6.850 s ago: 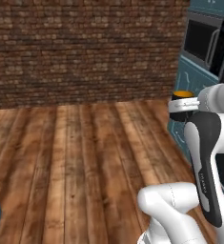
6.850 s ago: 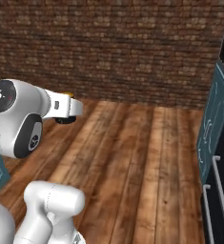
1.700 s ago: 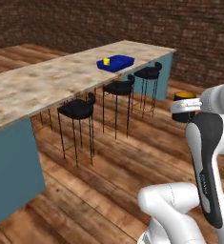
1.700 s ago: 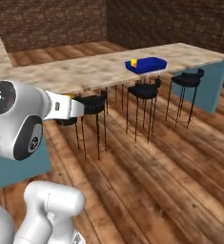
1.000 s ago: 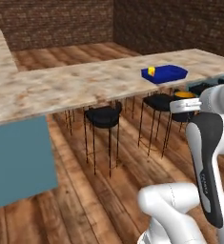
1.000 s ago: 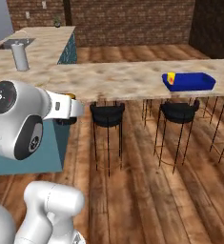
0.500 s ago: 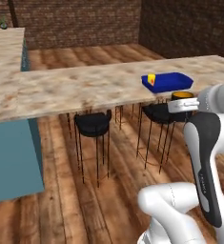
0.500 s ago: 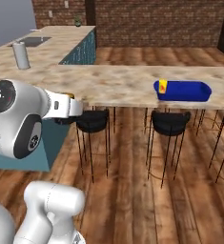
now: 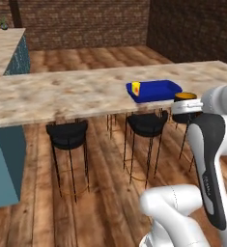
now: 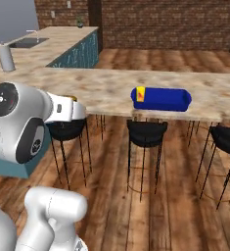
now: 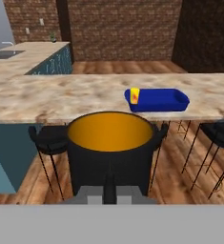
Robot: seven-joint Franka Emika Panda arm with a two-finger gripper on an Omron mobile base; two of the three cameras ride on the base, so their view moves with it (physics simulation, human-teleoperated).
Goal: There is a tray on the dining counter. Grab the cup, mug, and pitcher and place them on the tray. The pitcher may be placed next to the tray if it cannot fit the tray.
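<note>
We see the arm raised in front of the base, its tool (image 11: 109, 187) level and pointing toward the bench (image 9: 62, 94). The tool is clenched on the mug (image 11: 110, 152), which is short, black and orange inside, held upright above the floor, short of the bench edge. On the bench, the blue tray (image 10: 161, 99) holds the yellow cup (image 10: 140, 94) at its left end. Black stools (image 10: 146, 133) stand under the bench.
</note>
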